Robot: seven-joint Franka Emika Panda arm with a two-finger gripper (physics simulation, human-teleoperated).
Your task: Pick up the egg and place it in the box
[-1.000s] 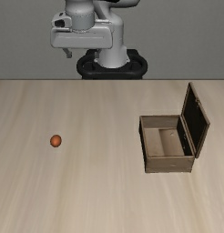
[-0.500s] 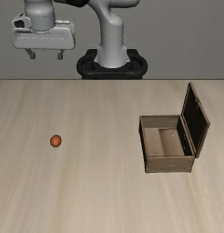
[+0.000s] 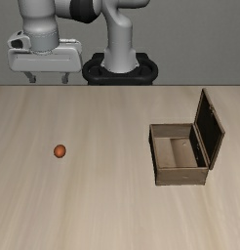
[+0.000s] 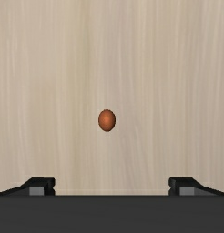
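Observation:
A small brown egg (image 3: pixel 60 150) lies on the light wooden table toward the exterior view's left. My gripper (image 3: pixel 48 80) hangs high above the table's far left part, well above and behind the egg, its two fingers spread wide apart and empty. From the hand, the egg (image 4: pixel 106 120) shows straight ahead of the gap between my fingertips (image 4: pixel 37 185), far below. The wooden box (image 3: pixel 180 151) stands open on the exterior view's right, lid raised on its right side, nothing inside.
The robot's black base (image 3: pixel 119 70) stands at the table's far edge, behind the middle. A grey wall runs behind the table. Bare tabletop (image 3: pixel 112 205) lies between egg and box.
My arm has swung from near the base toward the exterior view's left and come down somewhat, so the hand now hangs over the egg's side of the table. Egg and box have stayed put.

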